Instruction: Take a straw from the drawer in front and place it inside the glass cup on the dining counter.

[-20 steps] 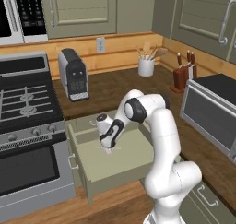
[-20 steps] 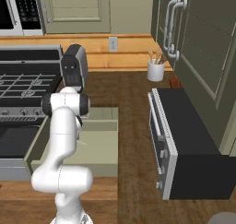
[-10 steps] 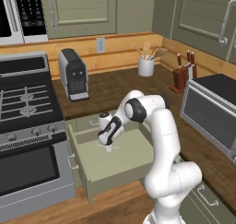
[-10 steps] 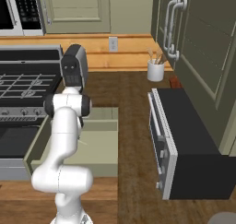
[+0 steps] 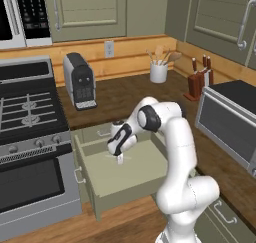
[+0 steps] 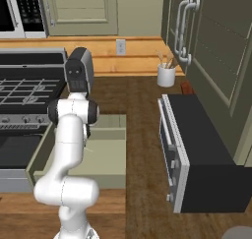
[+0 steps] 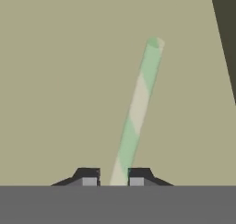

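Reaching down from the white jointed robot arm [image 5: 175, 152], the dark two-finger gripper [image 5: 119, 160] is lowered into the wide, shallow drawer with the pale olive-green inside [image 5: 102, 179], which is pulled out below the dark brown wood-grain worktop [image 5: 125, 94] and beside the steel gas range with black grates [image 5: 27, 137]. A black and silver coffee machine [image 5: 80, 81], a white jar of wooden utensils [image 5: 159, 71] and a dark toaster oven with a silver front [image 5: 227, 124] are seen on the worktop. In the hand view, the thin straw striped in pale green and whitish bands [image 7: 136, 110] is seen lying on the drawer floor, its near end set right between the two dark fingertips [image 7: 88, 176] and its far end slanting away up and to the right. The jaws are spread only slightly wider than the straw; whether they are touching it cannot be told.
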Controlling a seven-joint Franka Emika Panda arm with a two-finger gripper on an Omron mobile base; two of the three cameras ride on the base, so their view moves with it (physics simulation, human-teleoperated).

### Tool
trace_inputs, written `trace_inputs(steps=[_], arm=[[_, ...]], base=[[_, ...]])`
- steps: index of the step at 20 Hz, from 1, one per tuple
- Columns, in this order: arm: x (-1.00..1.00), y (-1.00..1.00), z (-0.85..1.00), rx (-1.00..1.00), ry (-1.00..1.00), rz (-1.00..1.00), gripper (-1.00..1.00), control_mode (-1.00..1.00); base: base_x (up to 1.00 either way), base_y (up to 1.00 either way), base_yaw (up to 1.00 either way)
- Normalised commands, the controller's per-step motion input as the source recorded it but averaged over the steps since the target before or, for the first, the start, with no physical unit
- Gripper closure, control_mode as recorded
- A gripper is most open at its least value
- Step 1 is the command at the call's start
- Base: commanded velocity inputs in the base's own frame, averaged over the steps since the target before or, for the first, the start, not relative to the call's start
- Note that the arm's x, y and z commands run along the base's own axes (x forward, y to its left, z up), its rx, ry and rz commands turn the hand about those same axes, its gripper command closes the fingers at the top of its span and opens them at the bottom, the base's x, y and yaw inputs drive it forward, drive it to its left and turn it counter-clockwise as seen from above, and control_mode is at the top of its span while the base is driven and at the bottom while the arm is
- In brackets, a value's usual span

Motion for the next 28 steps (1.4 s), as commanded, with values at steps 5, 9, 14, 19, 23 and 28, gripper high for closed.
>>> trace_inputs(steps=[5,9,14,19,23,28], arm=[[-0.36,0.00,0.83,0.00,-0.04,0.00,1.00,-1.00],[-0.48,-0.01,1.00,0.00,-0.03,0.00,1.00,-1.00],[-0.53,-0.06,1.00,0.01,-0.01,0.00,1.00,-1.00],[-0.75,-0.05,1.00,0.03,-0.02,0.00,1.00,-1.00],[-0.81,-0.07,1.00,0.06,-0.02,0.00,1.00,-1.00],[-0.86,-0.10,0.98,0.08,-0.05,0.00,1.00,-1.00]], base=[[0.00,0.00,0.00],[0.00,0.00,0.00],[0.00,0.00,0.00],[0.00,0.00,0.00],[0.00,0.00,0.00],[0.00,0.00,0.00]])
